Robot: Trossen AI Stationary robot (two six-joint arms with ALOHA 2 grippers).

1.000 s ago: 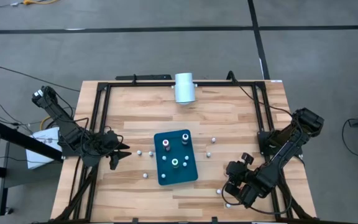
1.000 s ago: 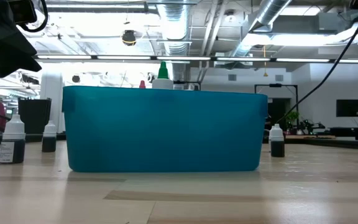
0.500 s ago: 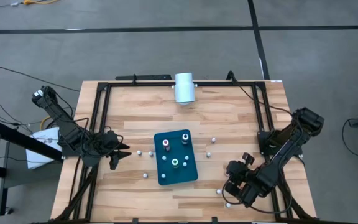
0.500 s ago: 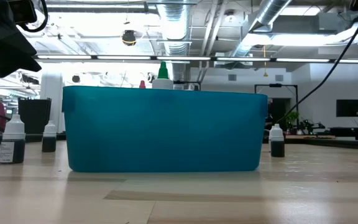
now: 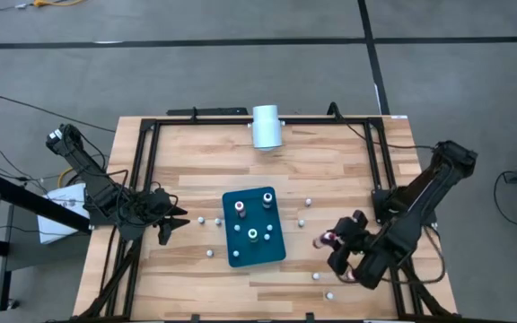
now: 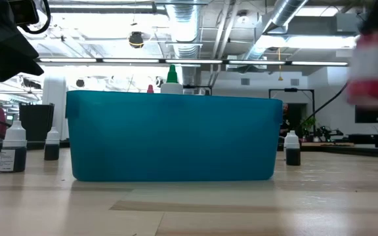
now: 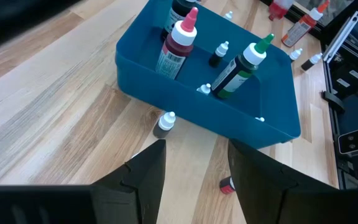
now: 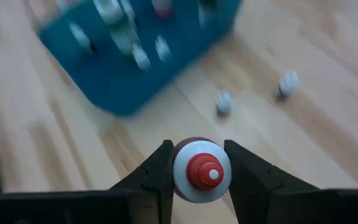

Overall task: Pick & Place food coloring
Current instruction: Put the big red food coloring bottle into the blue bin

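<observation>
A teal tray [image 5: 252, 229] stands mid-table with several food coloring bottles upright in it, among them a red-topped one [image 7: 180, 42] and a green-topped one [image 7: 244, 65]. Small bottles [image 5: 301, 222] stand scattered on the wood around it. My right gripper [image 5: 328, 240] hangs right of the tray, shut on a red-capped bottle [image 8: 202, 171], which shows blurred and high in the low view [image 6: 367, 65]. My left gripper [image 5: 173, 220] waits open left of the tray, its fingers [image 7: 145, 180] apart over bare wood. My right gripper pinches the red-capped bottle by its two opposite sides [image 8: 179, 177], just under the cap, between its two fingers [image 8: 157, 171]. The fingers slant down from the table's near right. The bottle is lifted clear of the table, and its cap faces the wrist camera.
A large white cylinder [image 5: 266, 126] lies at the far edge. A black frame [image 5: 146, 161] runs along the table's sides. Two small bottles [image 5: 317, 275] stand near my right gripper, toward the near edge. A tiny bottle [image 7: 165, 123] sits by the tray's left wall.
My right gripper has risen from the near right of the table and gone toward the tray, rolling a little. The red-capped bottle has come up with it, lifted clear of the wood, and now shows high at the right of the low view.
</observation>
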